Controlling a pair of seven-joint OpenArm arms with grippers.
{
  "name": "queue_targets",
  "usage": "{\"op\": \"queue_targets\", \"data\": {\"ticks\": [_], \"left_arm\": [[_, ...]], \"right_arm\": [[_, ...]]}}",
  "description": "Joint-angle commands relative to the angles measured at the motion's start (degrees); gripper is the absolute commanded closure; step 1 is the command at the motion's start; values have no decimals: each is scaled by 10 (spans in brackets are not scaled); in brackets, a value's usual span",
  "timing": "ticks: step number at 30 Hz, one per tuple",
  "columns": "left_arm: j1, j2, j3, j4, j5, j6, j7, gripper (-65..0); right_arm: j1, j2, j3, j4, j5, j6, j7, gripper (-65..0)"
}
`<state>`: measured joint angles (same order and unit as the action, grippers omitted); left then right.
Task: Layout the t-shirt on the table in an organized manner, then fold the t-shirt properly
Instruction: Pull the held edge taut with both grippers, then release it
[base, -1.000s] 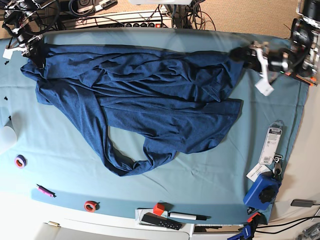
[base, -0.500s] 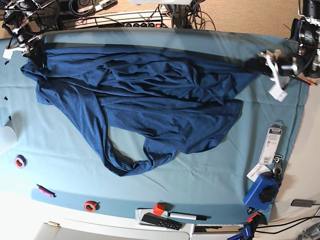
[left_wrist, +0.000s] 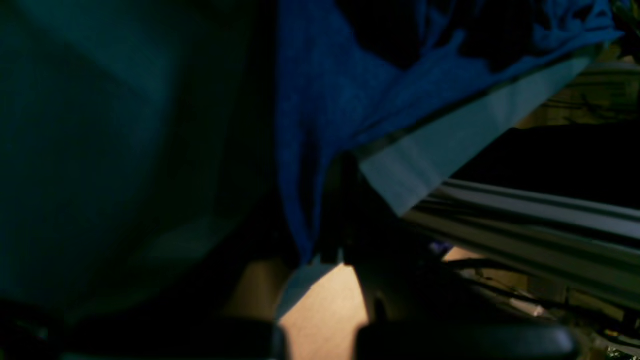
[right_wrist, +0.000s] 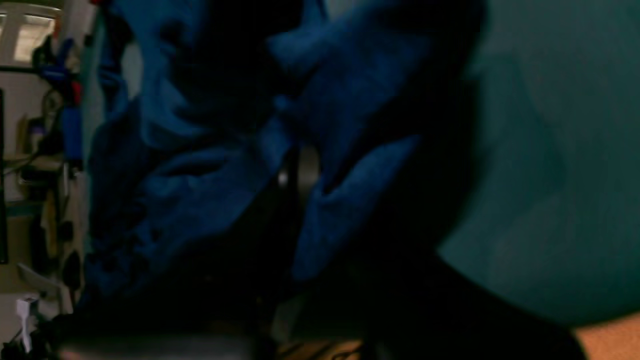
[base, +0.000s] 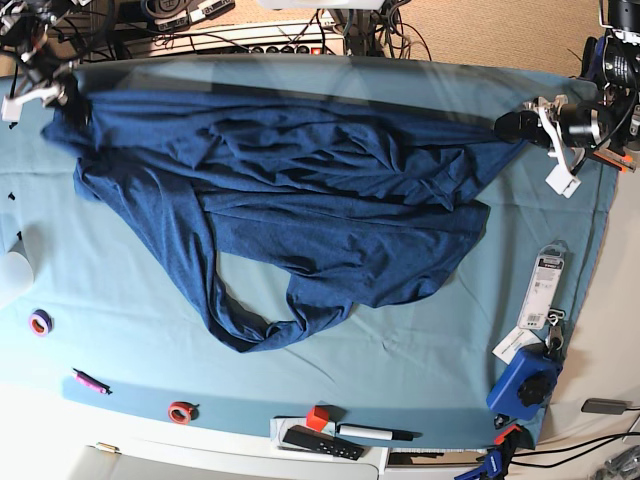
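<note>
From the base view the t-shirt lies stretched along the far edge of the table, its lower part bunched toward the middle; the left gripper pinches one far corner, the right gripper the other; the wrist views, dark and blurred, show fabric clamped between pressed-together jaws.

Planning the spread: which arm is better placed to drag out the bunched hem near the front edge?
Left, hedged: its claw sits nearer the t-shirt hem; both claws are clamped on far corners.
</note>
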<state>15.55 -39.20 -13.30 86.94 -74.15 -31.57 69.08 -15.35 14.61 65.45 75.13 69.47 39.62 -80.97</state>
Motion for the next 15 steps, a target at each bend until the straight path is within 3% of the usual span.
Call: {"op": "queue_targets", "data": {"ticks": [1, 8, 15], "left_arm": [[0, -21, -8, 6, -8, 0, 0, 0], [21, -46, -18, 6, -9, -10, 4, 0], [69, -45, -26, 6, -31, -15, 16, 0]], "right_arm": [[-4, 5, 3, 16, 14, 0, 10, 0], [-21, -30, 3, 61, 14, -1, 10, 0], [-21, -35, 3, 85, 14, -5, 10, 0]]}}
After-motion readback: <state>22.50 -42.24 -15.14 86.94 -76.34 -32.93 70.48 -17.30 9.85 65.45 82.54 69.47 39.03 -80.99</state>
